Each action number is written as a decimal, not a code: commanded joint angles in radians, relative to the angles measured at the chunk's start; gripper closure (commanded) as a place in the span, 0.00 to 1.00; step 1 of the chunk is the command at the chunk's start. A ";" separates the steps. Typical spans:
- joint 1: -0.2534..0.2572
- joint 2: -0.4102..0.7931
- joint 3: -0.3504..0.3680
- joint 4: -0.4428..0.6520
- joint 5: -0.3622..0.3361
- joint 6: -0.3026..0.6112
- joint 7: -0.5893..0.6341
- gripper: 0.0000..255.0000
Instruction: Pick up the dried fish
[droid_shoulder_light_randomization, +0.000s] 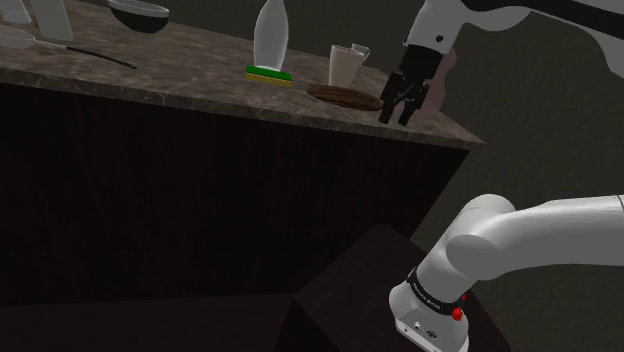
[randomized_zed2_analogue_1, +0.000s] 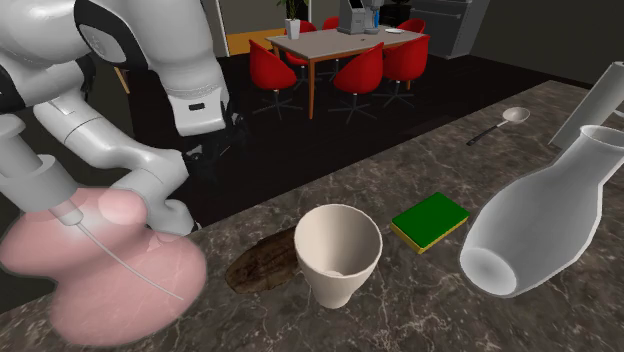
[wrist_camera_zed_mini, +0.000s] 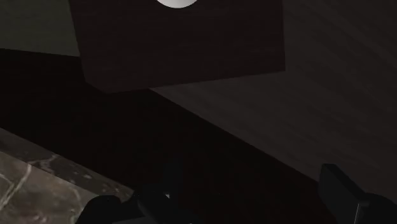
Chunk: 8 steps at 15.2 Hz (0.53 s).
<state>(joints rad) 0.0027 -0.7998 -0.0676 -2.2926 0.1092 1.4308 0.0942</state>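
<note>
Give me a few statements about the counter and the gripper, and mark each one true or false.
1. The dried fish lies flat on the counter beside the cup. True.
2. The gripper is shut on the dried fish. False: its fingers stand apart and hold nothing, and it hangs at the counter's edge, on the shoulder view's right of the fish.
3. The sponge is red. False: it has a green top over a yellow layer.
4. Red chairs stand around a table in the background. True.
</note>
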 joint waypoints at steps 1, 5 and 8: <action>0.000 0.000 0.000 0.000 0.000 0.000 0.000 0.00; 0.035 0.119 -0.018 0.063 -0.080 0.092 -0.142 0.00; 0.059 0.209 -0.027 0.119 -0.131 0.158 -0.239 0.00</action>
<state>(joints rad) 0.0526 -0.6186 -0.0946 -2.1885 -0.0055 1.5631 -0.1125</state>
